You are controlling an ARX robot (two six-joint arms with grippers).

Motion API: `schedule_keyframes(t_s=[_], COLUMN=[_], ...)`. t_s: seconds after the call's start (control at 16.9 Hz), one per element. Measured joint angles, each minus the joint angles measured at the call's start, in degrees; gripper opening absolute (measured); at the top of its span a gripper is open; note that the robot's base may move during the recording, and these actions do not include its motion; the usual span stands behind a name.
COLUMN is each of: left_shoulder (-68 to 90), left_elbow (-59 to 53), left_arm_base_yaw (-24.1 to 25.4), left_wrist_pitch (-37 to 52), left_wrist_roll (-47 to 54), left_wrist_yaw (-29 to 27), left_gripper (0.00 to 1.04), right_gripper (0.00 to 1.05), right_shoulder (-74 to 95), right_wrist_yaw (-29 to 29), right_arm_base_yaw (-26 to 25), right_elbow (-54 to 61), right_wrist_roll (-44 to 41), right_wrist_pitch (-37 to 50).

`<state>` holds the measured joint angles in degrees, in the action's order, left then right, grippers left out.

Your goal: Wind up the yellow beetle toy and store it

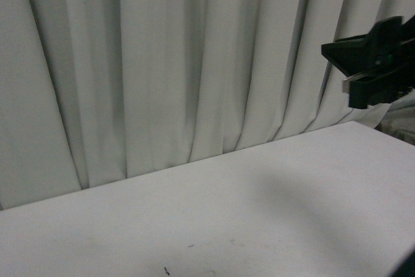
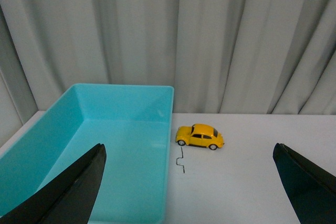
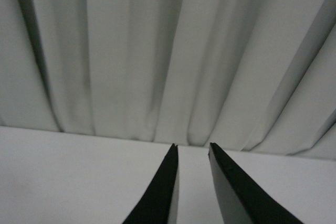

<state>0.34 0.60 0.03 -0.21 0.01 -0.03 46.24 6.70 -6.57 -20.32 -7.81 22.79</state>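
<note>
The yellow beetle toy (image 2: 200, 136) stands on its wheels on the white table, side-on, just beside the far right corner of a turquoise bin (image 2: 163, 145). A thin bent wire (image 2: 181, 160) lies on the table just in front of the toy. My left gripper (image 2: 189, 153) is open and empty, its black fingers (image 2: 79, 187) spread wide, well back from the toy. My right gripper (image 3: 192, 148) is shut and empty, held above bare table and facing the curtain; it also shows at the right edge of the front view (image 1: 373, 63). The toy is out of the front view.
The turquoise bin is open-topped and empty, standing to one side of the toy. A grey pleated curtain (image 1: 162, 63) hangs behind the white table (image 1: 259, 212). The table's far right corner shows in the front view (image 1: 363, 124).
</note>
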Motion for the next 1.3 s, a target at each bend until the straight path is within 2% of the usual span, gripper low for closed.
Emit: schedule_keyframes(t_s=[0.24,0.3,0.41,1.06,1.18,1.24,1.3], left_shoulder=[0.0,0.0,0.0,0.0,0.0,0.0,0.0], left_elbow=[0.0,0.0,0.0,0.0,0.0,0.0,0.0], left_arm_base_yaw=[0.0,0.0,0.0,0.0,0.0,0.0,0.0], left_wrist_pitch=[0.0,0.0,0.0,0.0,0.0,0.0,0.0], left_wrist_roll=[0.0,0.0,0.0,0.0,0.0,0.0,0.0], left_wrist_yaw=[0.1,-0.1,0.0,0.0,0.0,0.0,0.0], left_gripper=[0.98,0.98,0.98,0.98,0.98,0.98,0.98], right_gripper=[0.07,0.02,0.02,0.02,0.02,0.02,0.02], right_shoulder=[-6.7,-11.7,-22.5,-34.4,-36.3,-41.4,-46.2], right_wrist_yaw=[-4.2,-5.7,-6.7,-6.7,-6.7,-6.6,-6.7], right_arm_base_yaw=[3.8,6.3,6.6,6.6,6.6,6.6,6.6], right_elbow=[1.3,2.8,12.2,19.1,19.7,19.7,19.7], right_wrist_roll=[3.0,4.2,6.8,7.0,7.0,7.0,7.0], right_wrist_pitch=[-5.9,-7.7,-6.9,-11.0,-12.9,-20.8,-22.5])
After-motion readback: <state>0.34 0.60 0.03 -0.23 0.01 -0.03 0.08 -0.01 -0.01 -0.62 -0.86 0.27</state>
